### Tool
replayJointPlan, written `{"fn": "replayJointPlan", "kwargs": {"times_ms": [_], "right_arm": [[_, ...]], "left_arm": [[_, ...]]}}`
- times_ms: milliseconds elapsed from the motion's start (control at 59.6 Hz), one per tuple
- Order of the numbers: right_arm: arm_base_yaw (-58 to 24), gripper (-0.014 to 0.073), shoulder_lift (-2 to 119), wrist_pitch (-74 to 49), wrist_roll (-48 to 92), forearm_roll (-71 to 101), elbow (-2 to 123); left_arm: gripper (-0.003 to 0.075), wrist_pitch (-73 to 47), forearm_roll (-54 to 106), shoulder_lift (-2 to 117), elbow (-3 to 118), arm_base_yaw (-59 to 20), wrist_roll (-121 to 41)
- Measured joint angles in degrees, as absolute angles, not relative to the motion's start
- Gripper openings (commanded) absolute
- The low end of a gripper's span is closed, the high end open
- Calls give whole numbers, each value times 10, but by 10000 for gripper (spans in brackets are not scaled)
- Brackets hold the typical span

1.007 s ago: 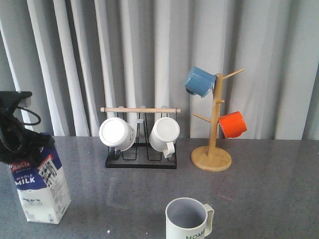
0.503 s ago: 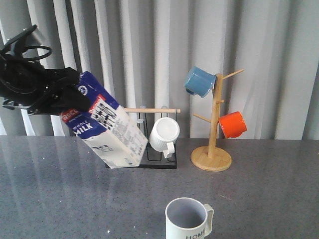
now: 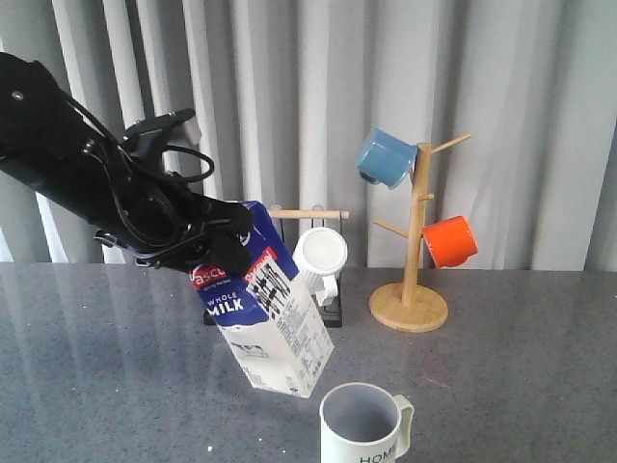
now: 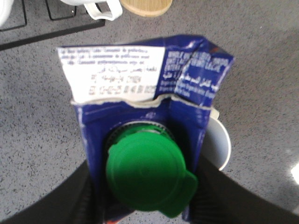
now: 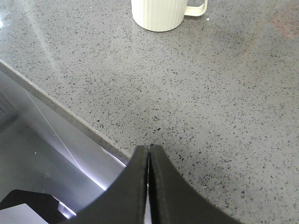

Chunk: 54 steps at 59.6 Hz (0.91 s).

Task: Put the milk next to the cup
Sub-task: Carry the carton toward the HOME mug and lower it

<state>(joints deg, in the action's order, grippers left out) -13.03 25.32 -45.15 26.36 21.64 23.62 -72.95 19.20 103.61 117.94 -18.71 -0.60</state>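
Observation:
The milk (image 3: 275, 323), a blue-and-white carton with "WHOLE MILK" lettering, hangs tilted in the air just left of the cup (image 3: 362, 424). My left gripper (image 3: 227, 236) is shut on its top. In the left wrist view the carton (image 4: 140, 79) fills the middle, the green cap (image 4: 145, 175) sits between the black fingers (image 4: 79, 198), and the cup's rim (image 4: 220, 144) peeks out beside it. The cup is an off-white mug with "HOME" lettering at the table's front. My right gripper (image 5: 149, 154) is shut and empty over the table's edge, the ribbed cup (image 5: 161, 14) ahead of it.
A black rack with a wooden bar (image 3: 313, 214) holds a white mug (image 3: 320, 256) behind the carton. A wooden mug tree (image 3: 415, 289) at the back right carries a blue mug (image 3: 386, 159) and an orange mug (image 3: 450, 241). The table's edge (image 5: 60, 112) runs near my right gripper.
My left gripper lifted the milk off the table at the far left, carried it right, tilted, and has lowered it towards the cup. The cup has not moved.

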Motion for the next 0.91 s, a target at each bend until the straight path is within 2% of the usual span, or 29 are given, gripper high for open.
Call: {"fn": "replayJointPlan", "kwargs": {"times_ms": [470, 906], "right_arm": [[-130, -4, 253, -452, 264, 216, 236], [-130, -4, 253, -452, 264, 216, 236]], "left_arm": [[4, -728, 144, 1099, 1179, -226, 17], [11, -712, 132, 1113, 1146, -229, 22]]}}
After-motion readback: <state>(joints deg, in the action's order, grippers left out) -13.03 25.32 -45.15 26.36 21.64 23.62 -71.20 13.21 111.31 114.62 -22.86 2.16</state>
